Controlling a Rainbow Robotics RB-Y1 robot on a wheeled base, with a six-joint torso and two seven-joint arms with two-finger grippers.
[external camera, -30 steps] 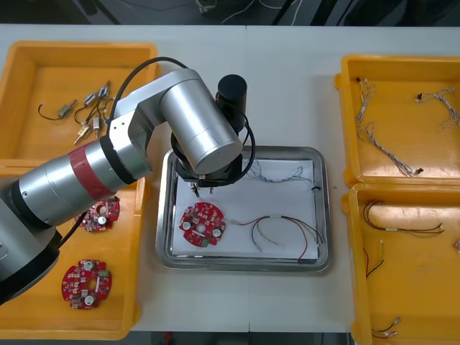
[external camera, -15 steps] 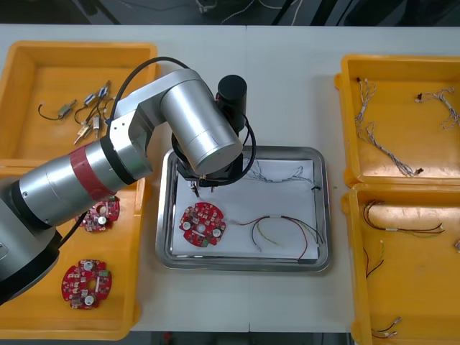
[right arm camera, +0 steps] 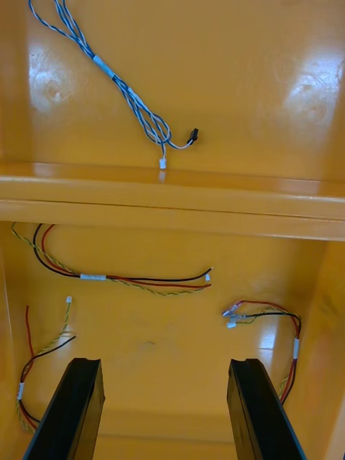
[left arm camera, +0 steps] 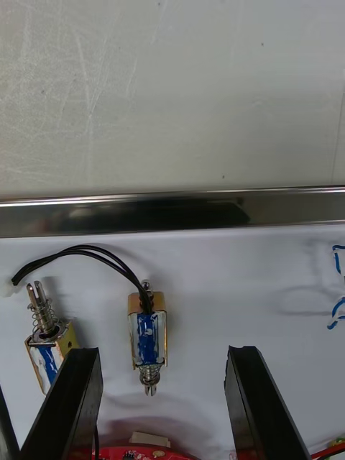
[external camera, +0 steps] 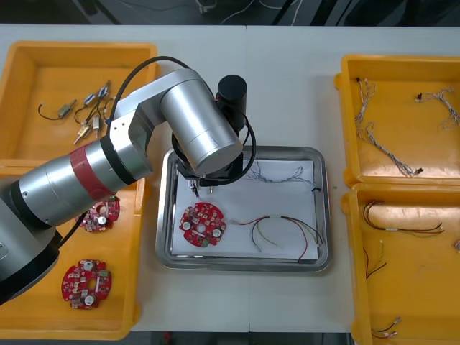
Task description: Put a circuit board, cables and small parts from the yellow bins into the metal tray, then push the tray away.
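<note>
nothing i can see has shifted over the last second. two small metal parts [left arm camera: 147, 338] lie on the white inside of the metal tray [left arm camera: 172, 212], one between the spread fingers of my left gripper [left arm camera: 162, 410], which is released and grasps nothing. a red circuit board [external camera: 202, 224] and a red and yellow cable [external camera: 280, 230] lie nearby in the tray. my right gripper [right arm camera: 164, 413], also released, hangs over a yellow bin [right arm camera: 165, 338] of loose cables [right arm camera: 122, 279].

This is looking like a robotics lab or electronics workshop. A silver robot arm [external camera: 194, 129] is reaching across a light work table [external camera: 287, 79]. Yellow plastic bins [external camera: 43, 79] at the frame's left and right are holding sorted round red circuit boards [external camera: 85, 282], thin wire cables [external camera: 402, 228] and small metal parts [external camera: 92, 98], flanking a shiny rectangular metal tray [external camera: 237, 264] at centre.
</note>
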